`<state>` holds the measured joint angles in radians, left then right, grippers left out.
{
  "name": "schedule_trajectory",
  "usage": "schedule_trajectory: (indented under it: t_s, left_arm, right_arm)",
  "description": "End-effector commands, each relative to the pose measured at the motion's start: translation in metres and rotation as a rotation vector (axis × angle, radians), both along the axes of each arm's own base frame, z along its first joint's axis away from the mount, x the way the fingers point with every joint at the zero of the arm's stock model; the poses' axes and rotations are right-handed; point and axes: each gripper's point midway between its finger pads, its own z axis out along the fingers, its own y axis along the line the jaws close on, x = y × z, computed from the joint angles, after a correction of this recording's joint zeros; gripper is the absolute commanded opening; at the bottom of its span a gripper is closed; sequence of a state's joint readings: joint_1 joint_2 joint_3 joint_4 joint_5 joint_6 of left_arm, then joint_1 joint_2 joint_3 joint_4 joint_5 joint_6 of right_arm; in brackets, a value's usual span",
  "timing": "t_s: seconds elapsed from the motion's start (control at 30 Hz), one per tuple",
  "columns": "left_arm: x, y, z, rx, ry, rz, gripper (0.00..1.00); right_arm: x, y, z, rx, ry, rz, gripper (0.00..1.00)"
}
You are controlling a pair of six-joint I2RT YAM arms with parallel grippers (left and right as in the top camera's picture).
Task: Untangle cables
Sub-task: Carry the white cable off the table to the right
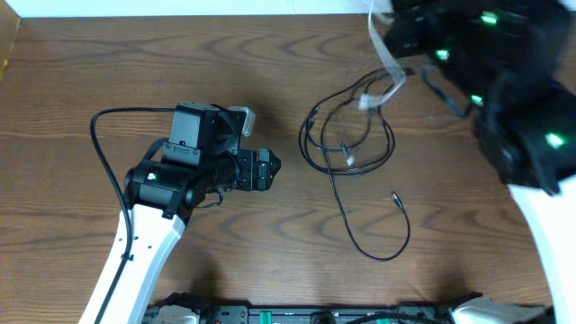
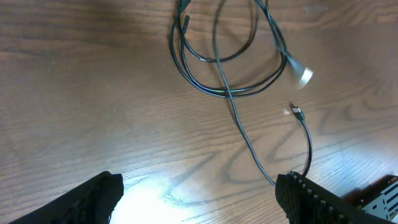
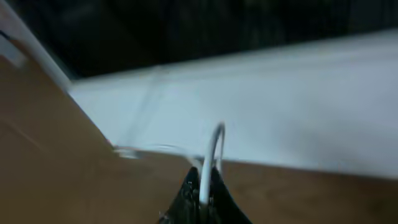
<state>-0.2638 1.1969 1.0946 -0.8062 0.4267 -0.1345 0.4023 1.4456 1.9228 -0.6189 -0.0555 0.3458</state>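
Overhead, the cables [image 1: 304,142] were seen lying in a loose, overlapping coil at the middle of the counter [image 1: 135,63]. One long strand trailed toward the near edge and ended in a small plug [image 1: 394,195]. The left pincer [image 1: 273,168] was held just left of the coil, its fingers [image 2: 102,199] spread apart with nothing between them. The right pincer [image 3: 202,186] was pressed together on a white cord [image 3: 214,146], which hung in the air above the coil and ran up past the back edge. The cords were judged to be very light, limp and thin, and likely to slide and drag their neighbours when pulled. A hold was judged best taken on the free trailing strand near its plug, well clear of the crossings, where a single cord could be pinched alone.
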Motion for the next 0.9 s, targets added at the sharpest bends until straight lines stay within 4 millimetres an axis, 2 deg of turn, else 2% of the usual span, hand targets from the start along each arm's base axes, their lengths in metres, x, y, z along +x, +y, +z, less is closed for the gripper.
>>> schedule_trajectory:
  t_s: [0.0,0.07,0.23,0.43,0.5,0.53,0.63,0.87]
  left_arm:
    - [0.0,0.001,-0.003,0.011,0.005,0.002,0.85]
    - [0.0,0.001,-0.003,0.011,0.005,0.002,0.84]
    - [0.0,0.001,-0.003,0.011,0.009,0.002,0.84]
    - [0.0,0.001,-0.003,0.011,0.009,0.002,0.84]
    - [0.0,0.001,-0.003,0.012,0.009,0.002,0.84]
    - [0.0,0.001,-0.003,0.011,0.009,0.002,0.84]
    - [0.0,0.001,-0.003,0.011,0.009,0.002,0.84]
    - [0.0,0.001,-0.004,0.012,0.009,0.002,0.85]
  right_arm:
    - [0.007,-0.009,-0.011,-0.088,0.006,-0.043,0.01]
    - [0.011,-0.025,-0.023,-0.123,0.048,-0.127,0.01]
    - [0.017,-0.078,-0.047,-0.217,0.136,-0.366,0.01]
    - [0.022,-0.142,-0.051,-0.27,0.163,-0.572,0.01]
    - [0.024,-0.168,-0.051,-0.268,0.169,-0.645,0.01]
    - [0.025,-0.19,-0.052,-0.267,0.178,-0.702,0.01]
    - [0.024,-0.236,-0.056,-0.264,0.205,-0.815,0.01]
    - [0.021,-0.349,-0.087,-0.26,0.313,-1.071,0.01]
